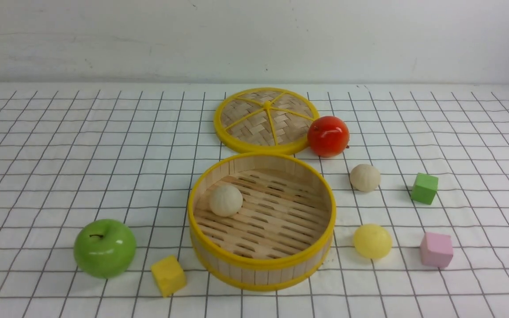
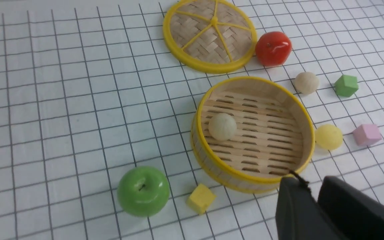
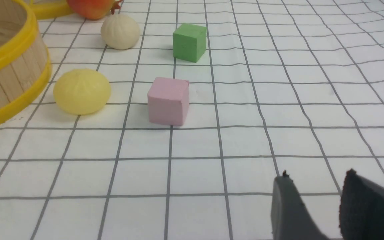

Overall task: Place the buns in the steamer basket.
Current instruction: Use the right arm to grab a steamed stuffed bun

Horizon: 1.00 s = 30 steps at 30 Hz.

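- One cream bun [image 1: 225,200] lies inside the steamer basket [image 1: 261,265], on the slatted floor near its left wall.
- A second cream bun [image 1: 364,177] sits on the gridded worktop [image 1: 60,154] to the right of the basket, near the red fruit [image 1: 328,136].
- The yellow bun [image 1: 372,240] lies just beside the basket's right wall.
- A woven lid [image 1: 263,118] lies flat behind the basket, with the red fruit at its right edge.
- A green cube [image 1: 424,188] and a pink cube [image 1: 436,249] lie right of the loose buns.
- A green apple [image 1: 104,248] and a yellow cube [image 1: 168,275] lie to the basket's front left.
- The left fingers [image 2: 295,200] stand narrowly apart and hold nothing.
- The right fingers [image 3: 287,200] stand apart and hold nothing.
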Tool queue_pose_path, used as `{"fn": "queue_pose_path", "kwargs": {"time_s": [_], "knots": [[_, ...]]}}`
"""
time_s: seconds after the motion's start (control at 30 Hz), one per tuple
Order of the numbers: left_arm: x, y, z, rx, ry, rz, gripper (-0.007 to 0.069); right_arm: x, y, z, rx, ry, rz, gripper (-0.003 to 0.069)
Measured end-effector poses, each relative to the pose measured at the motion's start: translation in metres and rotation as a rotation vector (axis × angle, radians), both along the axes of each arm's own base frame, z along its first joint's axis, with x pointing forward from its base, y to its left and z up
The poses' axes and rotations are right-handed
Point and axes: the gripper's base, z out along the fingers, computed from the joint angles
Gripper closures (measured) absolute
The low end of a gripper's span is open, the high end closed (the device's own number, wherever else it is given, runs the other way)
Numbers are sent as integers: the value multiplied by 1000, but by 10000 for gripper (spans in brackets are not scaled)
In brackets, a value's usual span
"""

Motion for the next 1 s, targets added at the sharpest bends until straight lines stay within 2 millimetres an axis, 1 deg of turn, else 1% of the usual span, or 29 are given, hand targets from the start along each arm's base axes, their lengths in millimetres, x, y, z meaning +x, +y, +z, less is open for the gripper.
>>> {"fn": "queue_pose_path", "kwargs": {"time_s": [0.03,0.1,0.13,0.17,0.2,0.23,0.3,0.33,0.4,0.5,0.73,1.0], "knots": [[-33,11,-18,-12,-32,1,548,0,0,0,0,0,0,418],[-58,19,-49,-34,-60,11,562,0,0,0,0,0,0,418],[-60,19,-52,-41,-72,13,566,0,0,0,0,0,0,418],[-76,24,-76,-65,-105,22,580,0,0,0,0,0,0,418],[-84,27,-92,-83,-124,30,596,0,0,0,0,0,0,418],[-91,30,-111,-93,-133,36,626,0,0,0,0,0,0,418],[-97,32,-134,-95,-126,41,638,0,0,0,0,0,0,418],[-96,32,-138,-92,-116,42,638,0,0,0,0,0,0,418],[-95,30,-155,-91,-86,39,638,0,0,0,0,0,0,418],[-91,29,-158,-102,-94,37,638,0,0,0,0,0,0,418],[-86,28,-146,-163,-229,44,638,0,0,0,0,0,0,418],[-86,28,-145,-166,-233,44,638,0,0,0,0,0,0,418]]}}
